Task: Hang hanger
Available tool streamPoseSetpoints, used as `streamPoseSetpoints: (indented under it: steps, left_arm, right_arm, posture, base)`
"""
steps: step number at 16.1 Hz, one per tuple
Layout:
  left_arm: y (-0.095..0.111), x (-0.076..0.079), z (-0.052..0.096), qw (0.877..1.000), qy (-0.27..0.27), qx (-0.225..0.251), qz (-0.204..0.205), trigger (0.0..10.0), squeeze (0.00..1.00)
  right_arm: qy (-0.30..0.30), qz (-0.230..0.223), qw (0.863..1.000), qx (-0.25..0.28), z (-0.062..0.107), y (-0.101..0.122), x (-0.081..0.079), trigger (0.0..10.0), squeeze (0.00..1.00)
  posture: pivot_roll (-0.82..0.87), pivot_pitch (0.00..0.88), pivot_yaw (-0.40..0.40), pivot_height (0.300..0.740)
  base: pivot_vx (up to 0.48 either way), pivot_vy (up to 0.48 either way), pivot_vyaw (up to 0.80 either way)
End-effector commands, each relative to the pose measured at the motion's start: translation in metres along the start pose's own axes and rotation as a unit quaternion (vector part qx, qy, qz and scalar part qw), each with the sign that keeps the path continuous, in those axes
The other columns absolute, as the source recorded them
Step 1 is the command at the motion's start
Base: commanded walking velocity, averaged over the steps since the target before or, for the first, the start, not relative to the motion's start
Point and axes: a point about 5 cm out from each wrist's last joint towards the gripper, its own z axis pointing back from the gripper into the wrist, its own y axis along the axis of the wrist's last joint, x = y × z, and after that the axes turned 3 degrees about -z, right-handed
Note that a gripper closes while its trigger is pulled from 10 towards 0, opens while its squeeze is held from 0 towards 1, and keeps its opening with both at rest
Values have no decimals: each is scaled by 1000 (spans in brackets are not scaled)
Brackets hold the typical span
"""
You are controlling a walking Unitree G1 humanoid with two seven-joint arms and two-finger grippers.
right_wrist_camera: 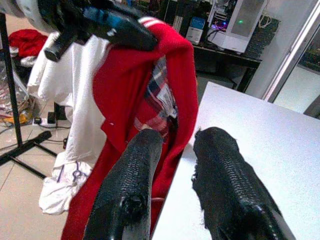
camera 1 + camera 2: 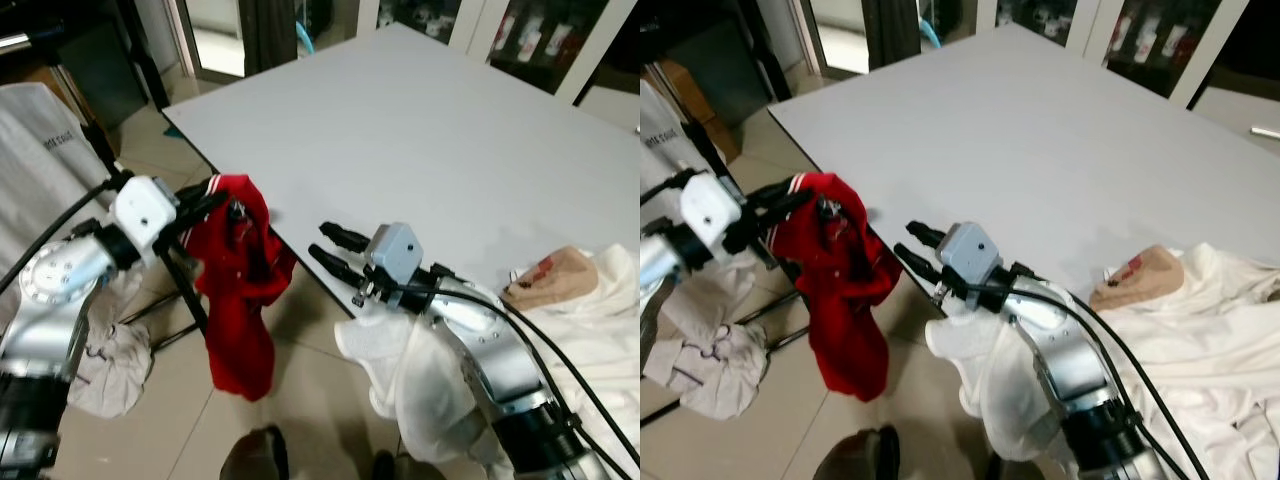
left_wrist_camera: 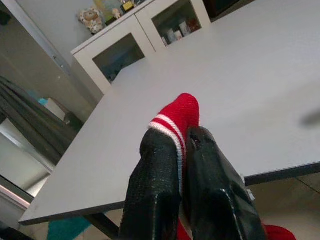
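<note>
A: Nearest the camera, by the table's edge, the right gripper (image 2: 335, 250) reaches out from a silver arm draped with white cloth (image 2: 400, 370); its two black fingers stand apart with nothing between them, aimed at the red garment (image 2: 240, 290).

B: And the left gripper (image 2: 205, 210)?

A: Clamped narrow on a fold of that garment near its white-striped edge; the left wrist view shows red knit with white stripes pinched between the rubbery, pebbled pads (image 3: 155, 190); so the garment hangs in the air beside the table's corner, held up by the left arm alone.

B: Is a hanger inside it?

A: I cannot tell; the right wrist view shows a plaid lining (image 1: 160, 107) within the red, and no hook or bar is plain to me; the cloth looks soft and thick, slumping in a long limp drop.

B: How far along, then?

A: Early to middle, by my judgement; the garment is lifted but hung on nothing; a dark rack pole (image 2: 185, 285) stands just behind it, with pale clothes (image 2: 110, 360) heaped at its foot, and getting the piece onto a rail is what is left.

B: Farther off?

A: A broad, matte grey table (image 2: 420, 130), flat and bare across most of it; cream garments (image 2: 590, 330) and a tan piece (image 2: 550, 278) lie crumpled at its near right edge; beyond stand white glass-fronted cabinets (image 2: 520, 40).
</note>
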Motion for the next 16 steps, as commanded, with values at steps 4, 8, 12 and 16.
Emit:
streamPoseSetpoints:
  steps: [4,8,12,16]
  left_arm:
    - [20,-5,17,1000,11,18,-14,10000,0]
    - [52,-31,40,999,8,25,-36,10000,0]
    - [71,-62,49,997,23,28,-64,10000,0]
    - [82,-80,47,997,25,42,-67,10000,0]
  right_arm:
    - [5,-5,1000,3,0,2,4,10000,0]
    - [0,-10,1000,7,-5,4,15,10000,0]
    - [10,-22,1000,6,-7,3,18,10000,0]
    - [6,9,1000,26,-7,15,24,10000,0]
  posture:
    - [85,99,12,740]
    - [112,90,-4,740]
    - [118,86,-3,740]
    - [111,82,6,740]
  base:
    - [0,0,0]
    - [0,0,0]
    - [0,0,0]
    - [0,0,0]
